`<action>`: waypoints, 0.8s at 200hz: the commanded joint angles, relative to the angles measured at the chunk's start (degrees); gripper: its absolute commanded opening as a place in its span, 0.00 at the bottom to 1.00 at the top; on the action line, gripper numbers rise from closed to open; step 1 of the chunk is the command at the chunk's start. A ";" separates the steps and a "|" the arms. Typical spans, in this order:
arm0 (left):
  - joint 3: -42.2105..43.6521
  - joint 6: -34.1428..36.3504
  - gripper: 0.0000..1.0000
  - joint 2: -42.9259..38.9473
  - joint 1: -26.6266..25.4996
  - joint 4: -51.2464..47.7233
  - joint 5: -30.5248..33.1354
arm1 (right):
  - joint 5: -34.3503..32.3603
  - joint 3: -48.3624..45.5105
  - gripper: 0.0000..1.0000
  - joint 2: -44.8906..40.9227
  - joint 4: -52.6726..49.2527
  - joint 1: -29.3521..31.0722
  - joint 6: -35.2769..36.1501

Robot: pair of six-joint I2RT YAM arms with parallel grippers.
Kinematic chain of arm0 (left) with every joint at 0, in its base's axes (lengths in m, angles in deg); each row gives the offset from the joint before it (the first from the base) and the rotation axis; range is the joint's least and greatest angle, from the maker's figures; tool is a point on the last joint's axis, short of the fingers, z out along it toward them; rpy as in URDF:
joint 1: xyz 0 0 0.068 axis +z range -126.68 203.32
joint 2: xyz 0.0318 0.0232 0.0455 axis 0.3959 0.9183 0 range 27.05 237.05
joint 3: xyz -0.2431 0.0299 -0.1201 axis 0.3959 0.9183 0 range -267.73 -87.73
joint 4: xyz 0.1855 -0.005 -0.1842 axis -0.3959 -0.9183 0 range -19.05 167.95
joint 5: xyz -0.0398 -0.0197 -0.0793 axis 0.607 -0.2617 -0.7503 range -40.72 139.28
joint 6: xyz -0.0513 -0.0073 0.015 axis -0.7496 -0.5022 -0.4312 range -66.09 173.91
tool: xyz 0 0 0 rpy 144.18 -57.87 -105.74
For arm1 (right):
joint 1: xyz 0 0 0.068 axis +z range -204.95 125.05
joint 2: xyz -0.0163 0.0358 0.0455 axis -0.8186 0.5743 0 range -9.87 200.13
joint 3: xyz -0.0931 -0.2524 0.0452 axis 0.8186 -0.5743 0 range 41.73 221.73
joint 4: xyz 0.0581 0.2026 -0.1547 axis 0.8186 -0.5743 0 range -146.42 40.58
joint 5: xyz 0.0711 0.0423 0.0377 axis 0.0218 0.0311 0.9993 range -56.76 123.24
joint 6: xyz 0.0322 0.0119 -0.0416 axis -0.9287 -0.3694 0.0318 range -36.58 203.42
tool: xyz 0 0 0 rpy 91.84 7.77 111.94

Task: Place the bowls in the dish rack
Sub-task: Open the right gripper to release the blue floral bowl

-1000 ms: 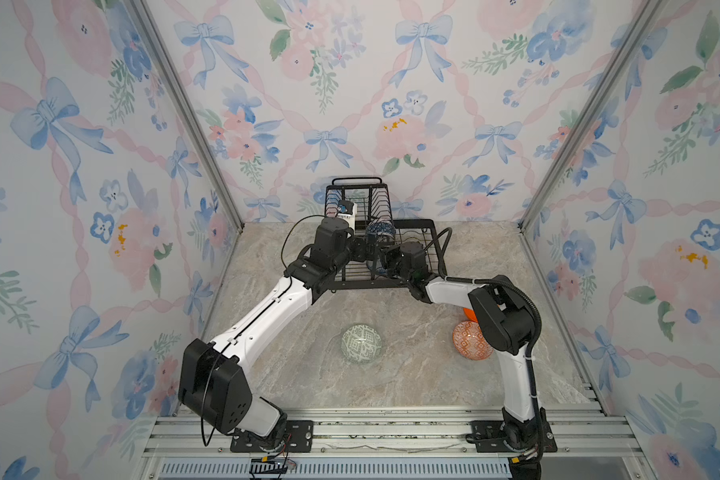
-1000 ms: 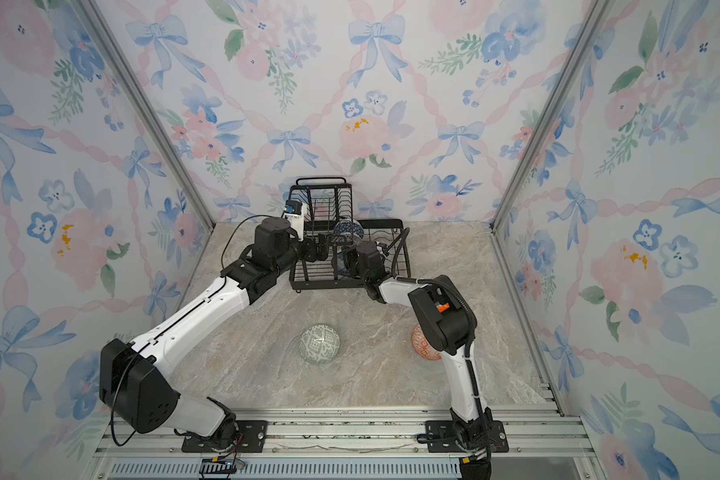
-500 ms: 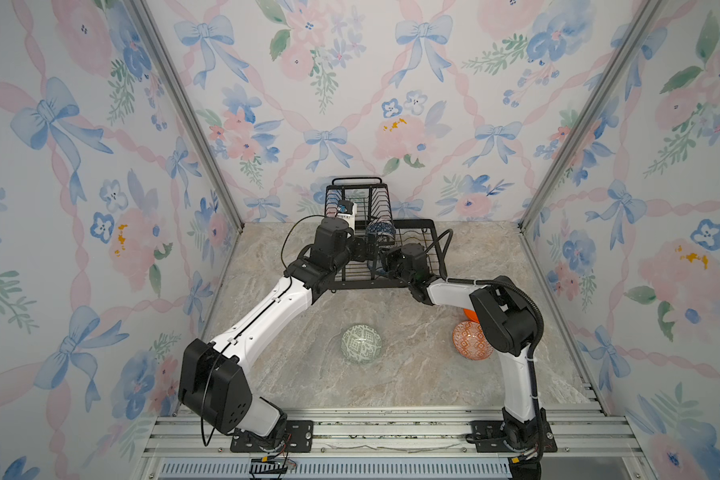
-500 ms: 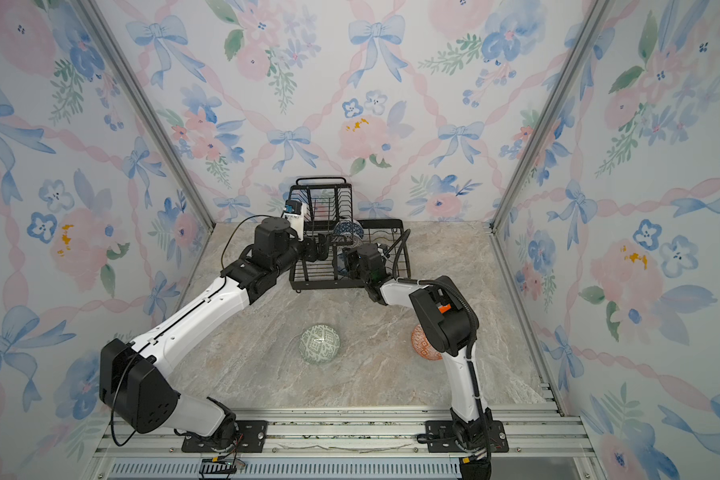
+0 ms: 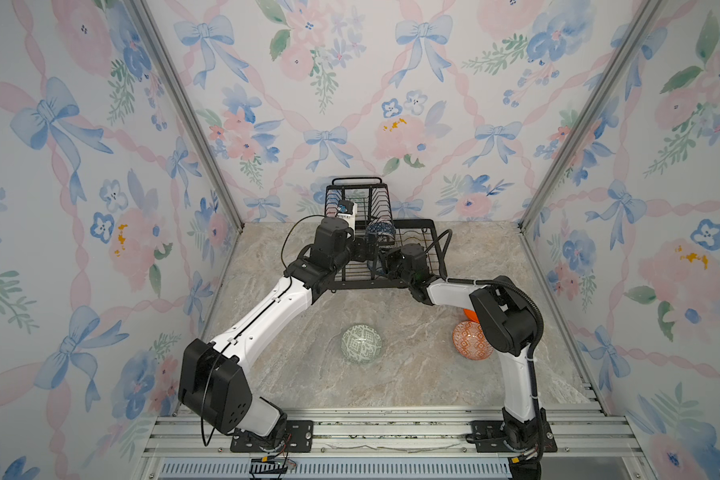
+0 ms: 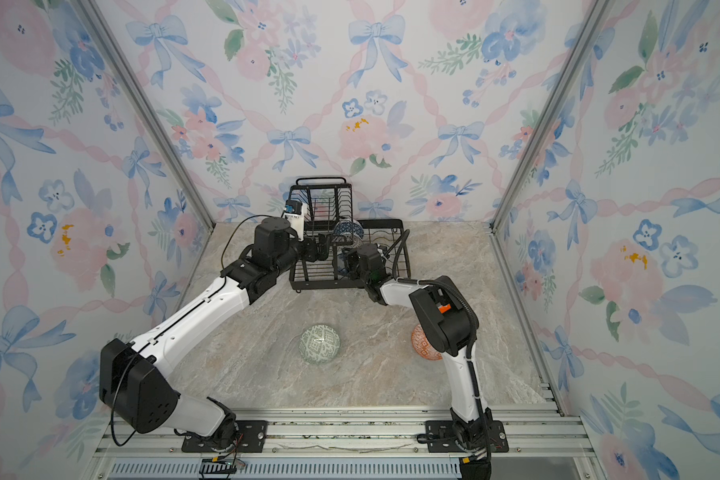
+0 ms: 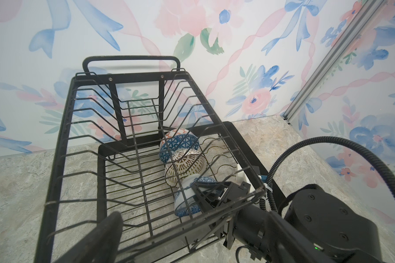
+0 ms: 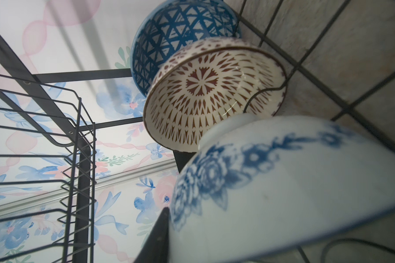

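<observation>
Reaching forward with both arms, wrists close together; holding left gripper point(image 5: 363, 250) spread wide, right gripper point(image 7: 206, 193) low, grip unclear.

I find no text, brand, number or sign that I can read anywhere. My left wrist camera point(image 5: 346, 209) carries a small blue patch, too small to tell whether it bears lettering. The orange bowl behind my right arm point(image 6: 441, 332) shows no letters.

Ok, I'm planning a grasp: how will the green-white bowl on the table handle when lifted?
The green-white bowl shows a glare spot, so probably glazed and slippery. It looks like rigid ceramic, likely to chip against the dish rack wires. Round-walled, it may slide if nudged.
</observation>
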 commanded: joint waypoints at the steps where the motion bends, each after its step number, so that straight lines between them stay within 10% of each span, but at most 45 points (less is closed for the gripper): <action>1: 1.26 -0.97 0.98 -0.65 0.65 -1.54 -1.47 | 0.21 -0.32 0.28 -2.20 -0.91 0.25 0.91; 160: 0.60 -1.93 0.98 -0.11 1.04 -1.54 -1.64 | 0.92 -4.49 0.36 -6.76 -1.38 -1.59 1.96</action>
